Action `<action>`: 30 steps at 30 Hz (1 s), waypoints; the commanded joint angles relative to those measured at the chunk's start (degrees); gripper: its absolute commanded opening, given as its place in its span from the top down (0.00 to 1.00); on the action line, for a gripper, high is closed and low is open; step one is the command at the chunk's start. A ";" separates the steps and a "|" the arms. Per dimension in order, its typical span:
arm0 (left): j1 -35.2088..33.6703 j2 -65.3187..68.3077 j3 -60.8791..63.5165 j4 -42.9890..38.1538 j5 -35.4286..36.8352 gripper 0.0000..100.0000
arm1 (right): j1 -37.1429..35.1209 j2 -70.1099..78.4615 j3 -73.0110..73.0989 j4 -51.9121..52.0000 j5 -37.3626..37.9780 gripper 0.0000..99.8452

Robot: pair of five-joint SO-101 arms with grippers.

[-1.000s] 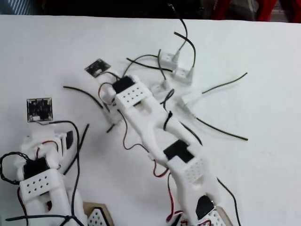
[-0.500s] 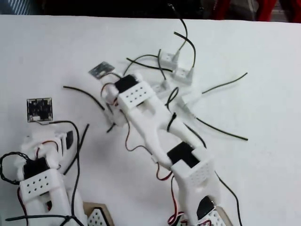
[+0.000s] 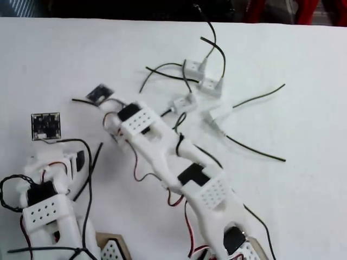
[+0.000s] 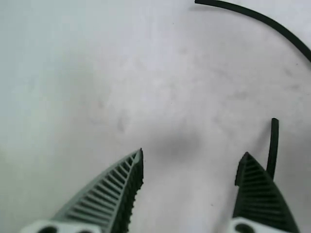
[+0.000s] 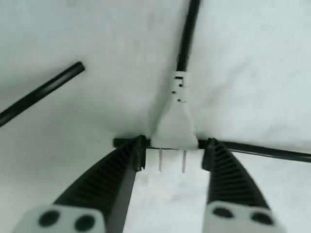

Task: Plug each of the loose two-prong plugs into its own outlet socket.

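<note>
Right hand [image 5: 175, 143] sits apart around one white plug [image 5: 176, 124], two prongs [image 5: 160, 162] showing; left hand [image 4: 193, 153] apart above worktop [image 4: 97, 73].

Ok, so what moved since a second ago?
The right arm swung toward the left side of the high view and a little toward the near edge. Its gripper is open, with one finger on each side of a two-prong plug. No grab can be seen yet. The left arm, the sockets and the black wires stayed put.
</note>
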 commanded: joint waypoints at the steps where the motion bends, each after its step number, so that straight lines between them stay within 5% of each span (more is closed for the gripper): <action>1: 0.66 -1.27 0.00 -1.23 -0.44 0.69 | 0.40 -4.00 1.14 2.07 0.44 0.98; 11: 0.66 -1.27 0.00 -1.23 -0.44 0.70 | 5.32 -23.96 12.31 11.47 0.53 0.98; 23: 0.66 -1.27 0.00 -1.23 -0.44 0.70 | 11.47 -51.03 45.36 4.35 7.21 0.98; 30: 0.66 -1.10 0.88 -3.16 -0.44 0.70 | 9.80 -52.79 49.05 -1.36 7.21 0.80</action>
